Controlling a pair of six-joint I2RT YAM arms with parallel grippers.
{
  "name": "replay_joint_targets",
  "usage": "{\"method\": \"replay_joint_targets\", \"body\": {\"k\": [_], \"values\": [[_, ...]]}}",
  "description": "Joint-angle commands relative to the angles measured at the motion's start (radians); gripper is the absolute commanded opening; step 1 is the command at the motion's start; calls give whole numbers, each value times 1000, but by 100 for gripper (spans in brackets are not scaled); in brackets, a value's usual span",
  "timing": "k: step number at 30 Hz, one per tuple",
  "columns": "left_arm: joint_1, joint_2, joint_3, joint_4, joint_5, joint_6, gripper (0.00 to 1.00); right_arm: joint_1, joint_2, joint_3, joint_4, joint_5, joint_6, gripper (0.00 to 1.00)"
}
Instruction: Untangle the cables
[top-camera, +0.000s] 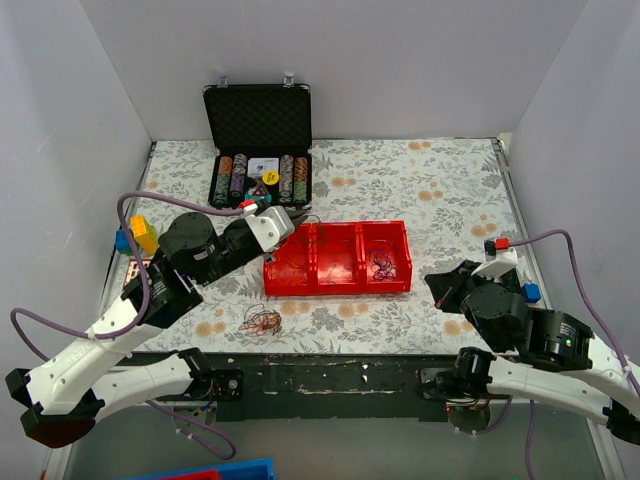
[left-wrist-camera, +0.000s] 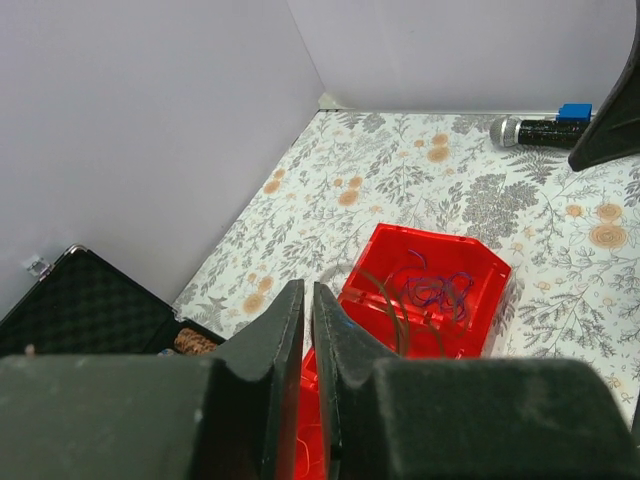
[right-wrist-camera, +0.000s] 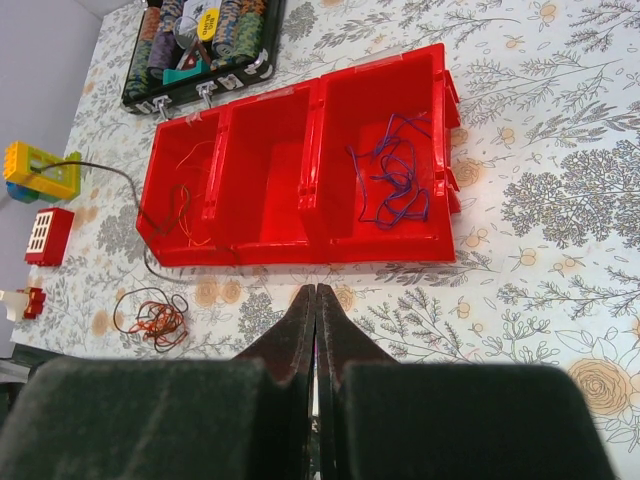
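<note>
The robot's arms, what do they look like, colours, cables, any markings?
Both have white links between black joint housings. A thick lilac cable loops along the left arm, another along the right arm. The left claw and right claw have matt black wedge-shaped fingers. A red plug sits at the right wrist. No readable markings.

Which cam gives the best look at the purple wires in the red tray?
Right wrist: the purple wires lie unobstructed, loops distinct, in an end compartment of the red tray. Left wrist shows them smaller, at an oblique angle. Top external shows only a small dark tangle.
</note>
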Motion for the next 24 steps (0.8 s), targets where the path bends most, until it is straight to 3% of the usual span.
{"method": "replay_joint_targets", "body": {"k": [1, 13, 16, 21, 24], "values": [[5, -1, -4, 40, 26, 8, 9, 2, -9, 6, 6, 10, 5, 1], [5, 4, -29, 43, 42, 11, 8, 2, 3, 21, 6, 7, -2, 1], [5, 5, -70, -56, 99, 80, 11, 2, 1, 13, 15, -6, -11, 1], [3, -18, -209, -184, 135, 149, 30, 2, 33, -62, 185, -152, -116, 32], [5, -47, -285, -210, 93, 166, 32, 2, 157, -140, 320, -353, -162, 45]]}}
